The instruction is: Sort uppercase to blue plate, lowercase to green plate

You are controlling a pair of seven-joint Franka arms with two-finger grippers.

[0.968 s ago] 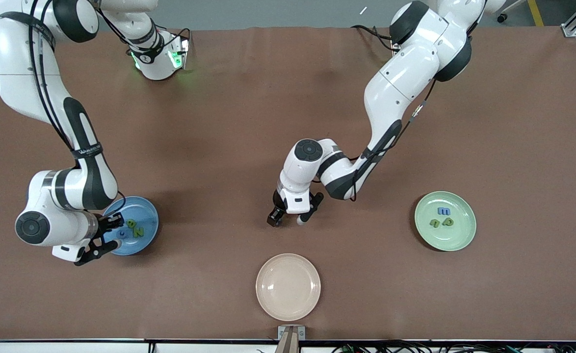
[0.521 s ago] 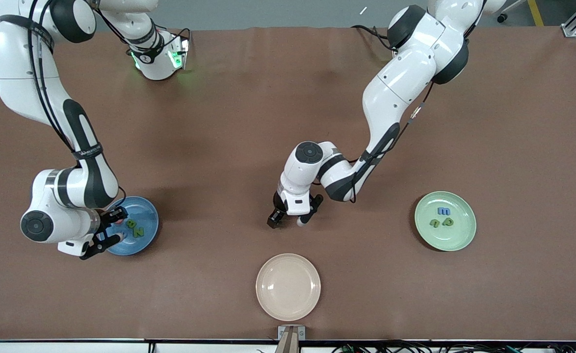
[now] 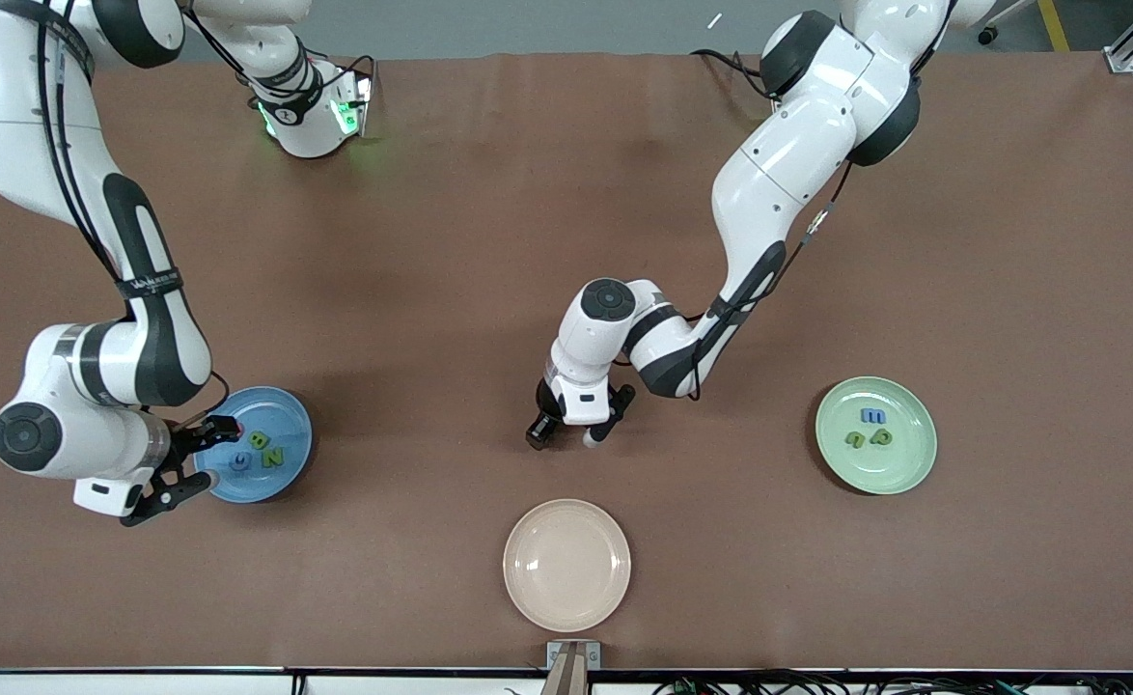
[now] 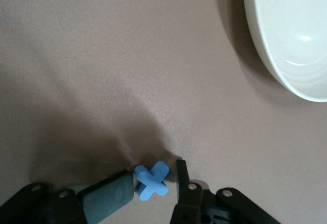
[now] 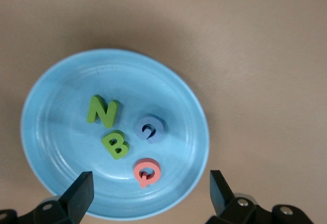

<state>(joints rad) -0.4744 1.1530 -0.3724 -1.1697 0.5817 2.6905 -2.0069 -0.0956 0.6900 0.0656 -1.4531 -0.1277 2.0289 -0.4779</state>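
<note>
My right gripper (image 3: 222,452) hangs open over the edge of the blue plate (image 3: 287,425) that lies toward the right arm's end of the table. In the right wrist view the blue plate (image 5: 61,132) holds the uppercase letters: a green N (image 5: 102,111), a green B (image 5: 115,144), a blue G (image 5: 149,130) and a red-pink Q (image 5: 147,172), which lies free between the spread fingers. My left gripper (image 4: 153,175) is down at mid-table, its jaws narrowly open around the blue x (image 4: 152,180); one pad (image 4: 107,198) touches it. The green plate (image 3: 899,468) holds the lowercase m (image 3: 872,416), n (image 3: 854,439) and p (image 3: 881,436).
A cream plate (image 3: 566,565) sits near the table's front edge, nearer the camera than the left gripper (image 3: 571,436); its rim (image 4: 286,29) shows in the left wrist view. Brown table surface lies between the plates.
My right gripper opened, left the Q lying in the blue plate, and drew back toward the plate's edge. The left arm stayed in place at mid-table.
</note>
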